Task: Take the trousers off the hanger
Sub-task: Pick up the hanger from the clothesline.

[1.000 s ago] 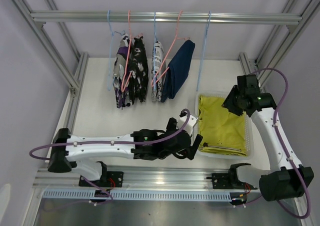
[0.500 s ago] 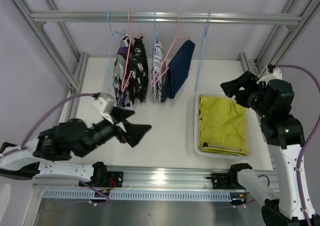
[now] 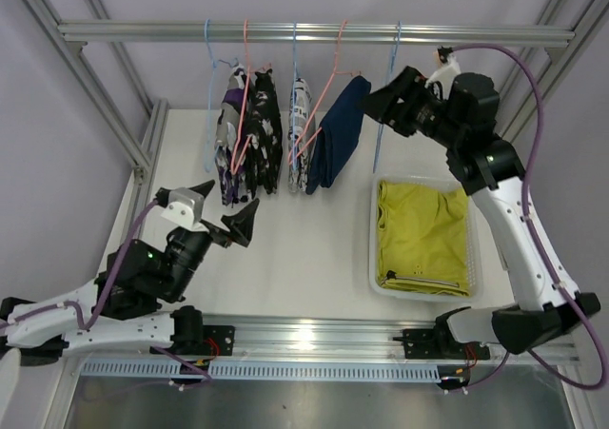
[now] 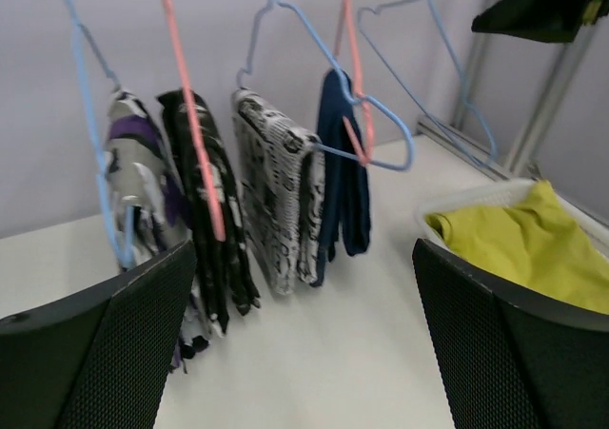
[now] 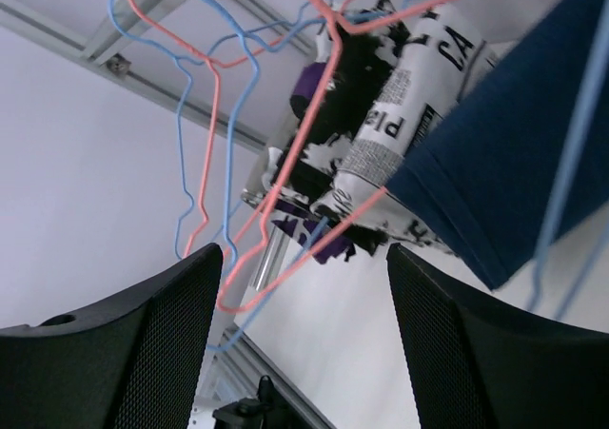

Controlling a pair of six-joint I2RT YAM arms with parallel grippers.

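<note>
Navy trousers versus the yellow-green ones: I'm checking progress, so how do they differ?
The navy trousers hang folded from the rail; the yellow-green trousers lie spread in the white bin. Navy is dark, yellow-green bright. Both are plain, unpatterned cloth.

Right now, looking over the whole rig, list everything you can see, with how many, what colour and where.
patterned trousers: three, black, white and purple, folded over hangers at the left of the rail
navy trousers: one, dark blue, on a pink hanger right of the patterned ones
yellow-green trousers: one, lying in the basket
hangers: five, three blue and two pink, on the rail; the rightmost blue one is bare
basket: one, white, on the table's right side
rail: one, grey metal, across the back
table: one, white
left gripper: one, black, open, raised in front of the patterned trousers
right gripper: one, black, open, raised beside the navy trousers
</note>
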